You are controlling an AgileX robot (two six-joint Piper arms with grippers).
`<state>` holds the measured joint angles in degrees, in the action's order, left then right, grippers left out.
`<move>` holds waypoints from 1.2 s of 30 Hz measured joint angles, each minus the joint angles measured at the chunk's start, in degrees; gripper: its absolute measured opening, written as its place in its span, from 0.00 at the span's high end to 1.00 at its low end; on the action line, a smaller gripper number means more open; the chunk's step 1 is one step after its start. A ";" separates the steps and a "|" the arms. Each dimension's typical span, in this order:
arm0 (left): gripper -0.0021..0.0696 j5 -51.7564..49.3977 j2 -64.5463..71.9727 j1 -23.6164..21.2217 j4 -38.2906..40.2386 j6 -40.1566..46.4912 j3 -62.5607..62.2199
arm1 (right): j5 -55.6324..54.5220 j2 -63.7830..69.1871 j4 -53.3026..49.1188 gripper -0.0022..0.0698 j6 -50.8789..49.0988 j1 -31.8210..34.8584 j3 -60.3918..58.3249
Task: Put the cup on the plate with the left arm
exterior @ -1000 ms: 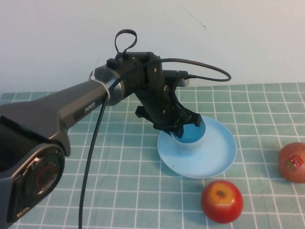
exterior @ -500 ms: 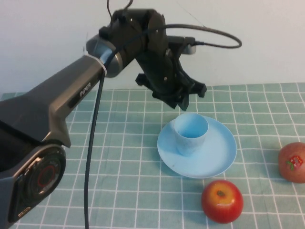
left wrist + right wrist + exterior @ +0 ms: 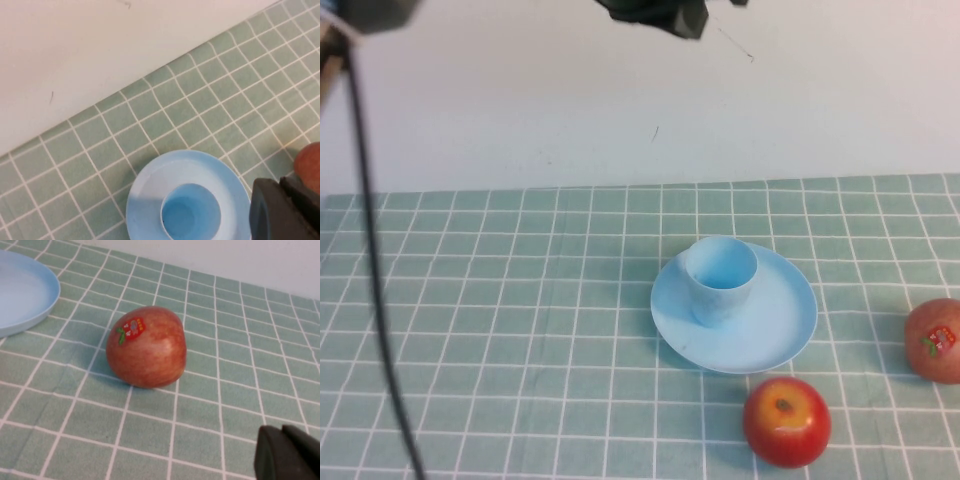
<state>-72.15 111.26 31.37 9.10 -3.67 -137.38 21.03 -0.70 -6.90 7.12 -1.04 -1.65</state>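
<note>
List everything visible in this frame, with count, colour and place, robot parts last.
cup: one, light blue, upright on the plate, toward its left side.
plate: one, light blue, on the checked cloth, right of centre.
apples: two, red; one near the front edge below the plate, one with a sticker at the right edge.
tablecloth: one, green with white grid.
left gripper: black, raised at the top edge, above and behind the cup.
right gripper: dark, seen only in its wrist view, near the stickered apple.

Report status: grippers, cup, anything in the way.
Left gripper high above table, holding nothing. Right gripper low near stickered apple. Cup upright on plate. Nothing in the way.
</note>
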 joint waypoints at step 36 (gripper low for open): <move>0.97 -0.33 -81.06 0.22 -0.90 3.28 81.13 | 0.00 0.00 0.00 0.97 0.00 0.00 0.00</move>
<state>-72.48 30.21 31.59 8.20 -0.39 -56.25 21.03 -0.70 -6.90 7.12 -1.04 -1.65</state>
